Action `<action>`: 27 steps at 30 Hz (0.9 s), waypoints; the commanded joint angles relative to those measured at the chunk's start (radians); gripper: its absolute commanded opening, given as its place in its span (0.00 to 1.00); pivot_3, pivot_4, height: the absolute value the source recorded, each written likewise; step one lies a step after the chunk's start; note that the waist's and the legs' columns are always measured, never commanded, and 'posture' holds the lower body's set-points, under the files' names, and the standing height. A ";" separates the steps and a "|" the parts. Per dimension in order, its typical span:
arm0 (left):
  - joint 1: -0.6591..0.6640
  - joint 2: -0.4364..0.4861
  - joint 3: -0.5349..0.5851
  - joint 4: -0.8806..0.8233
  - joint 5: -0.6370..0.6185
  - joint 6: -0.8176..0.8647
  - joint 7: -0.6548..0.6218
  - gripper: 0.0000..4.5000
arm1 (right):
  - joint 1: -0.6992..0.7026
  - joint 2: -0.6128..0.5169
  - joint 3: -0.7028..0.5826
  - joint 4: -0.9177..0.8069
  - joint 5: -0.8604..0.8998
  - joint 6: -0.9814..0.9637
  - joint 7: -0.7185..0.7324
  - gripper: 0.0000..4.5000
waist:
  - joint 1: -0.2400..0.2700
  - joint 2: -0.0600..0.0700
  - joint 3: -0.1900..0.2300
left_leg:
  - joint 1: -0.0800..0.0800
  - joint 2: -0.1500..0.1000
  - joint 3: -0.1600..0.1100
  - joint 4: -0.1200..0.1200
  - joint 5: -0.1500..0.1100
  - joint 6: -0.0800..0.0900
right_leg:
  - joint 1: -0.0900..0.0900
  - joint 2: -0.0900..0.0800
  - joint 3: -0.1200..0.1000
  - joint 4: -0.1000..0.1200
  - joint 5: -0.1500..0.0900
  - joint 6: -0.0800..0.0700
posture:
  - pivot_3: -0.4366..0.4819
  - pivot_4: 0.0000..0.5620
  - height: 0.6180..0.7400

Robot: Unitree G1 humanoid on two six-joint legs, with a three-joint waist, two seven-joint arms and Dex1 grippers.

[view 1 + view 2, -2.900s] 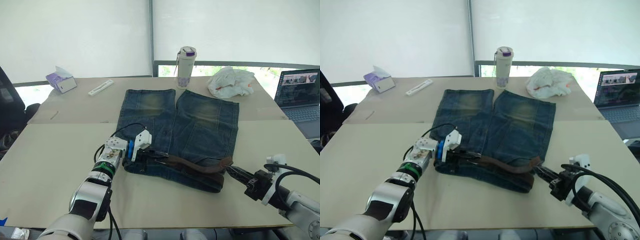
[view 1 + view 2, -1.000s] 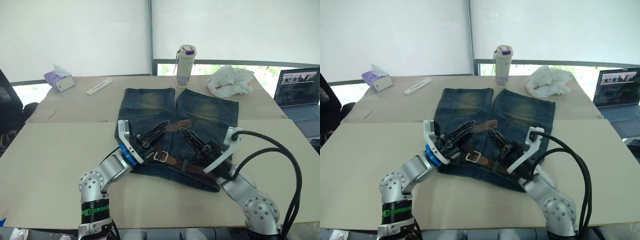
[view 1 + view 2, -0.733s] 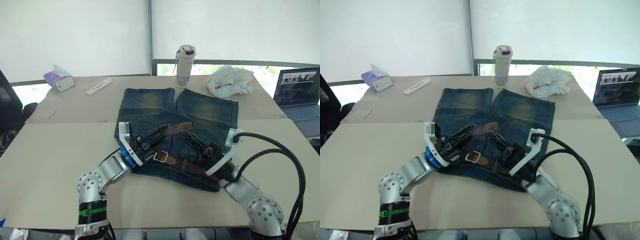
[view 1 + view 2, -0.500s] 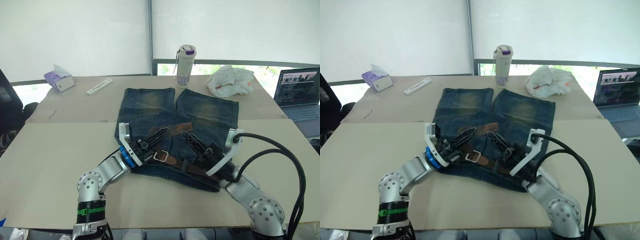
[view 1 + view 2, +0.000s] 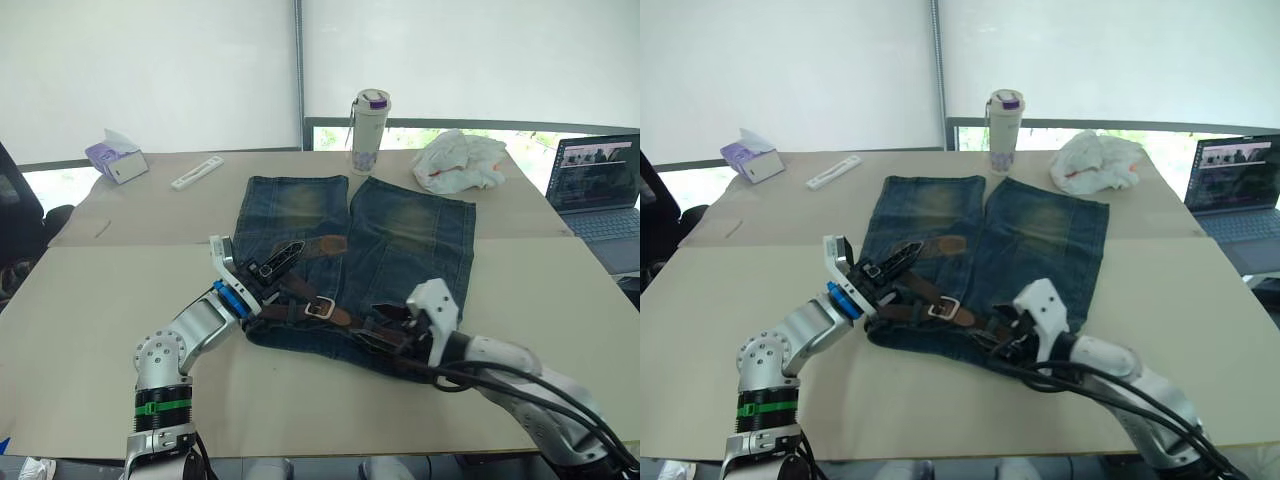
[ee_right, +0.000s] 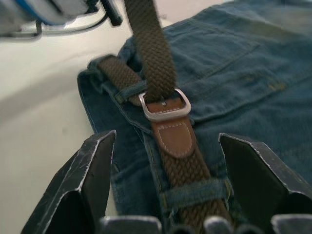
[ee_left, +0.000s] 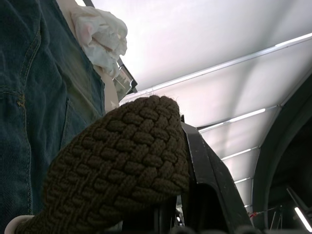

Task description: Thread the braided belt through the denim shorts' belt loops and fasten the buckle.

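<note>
Fingers of our left gripper (image 5: 283, 257) pinch the braided belt (image 6: 151, 53) tail over the denim shorts (image 5: 410, 240); our right gripper (image 6: 168, 161) gapes empty near the buckle (image 5: 318, 307). We judge threading done, pin fastening left.

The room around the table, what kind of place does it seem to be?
Probably an office or a lab workspace, not a home. A laptop stands open at the edge of a large plain table, white roller blinds cover wide windows, and a tissue box and a drink bottle sit nearby.
</note>
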 commanded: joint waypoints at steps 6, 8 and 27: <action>0.003 0.022 0.002 -0.002 0.062 -0.006 0.025 0.00 | -0.055 0.044 0.131 0.064 -0.300 -0.113 0.040 0.84 | 0.004 -0.002 0.001 | 0.000 0.000 0.000 0.000 0.000 -0.003 | 0.000 -0.002 0.000 0.000 0.000 0.000 | 0.48 0.27 1.00; 0.000 0.033 -0.007 -0.002 0.080 0.007 0.016 0.00 | -0.065 0.054 0.140 0.087 -0.360 -0.121 0.029 0.84 | 0.004 -0.002 0.001 | 0.000 0.001 -0.001 0.000 0.000 -0.003 | 0.000 -0.002 0.000 0.000 0.000 0.000 | 0.48 0.27 1.00; -0.035 0.046 -0.027 0.019 0.208 0.044 -0.013 0.00 | -0.075 0.114 0.144 0.145 -0.660 -0.112 0.019 0.21 | 0.000 -0.003 0.001 | 0.000 0.001 -0.001 -0.001 0.000 -0.003 | -0.001 -0.001 0.000 0.001 0.001 0.000 | 0.48 0.27 1.00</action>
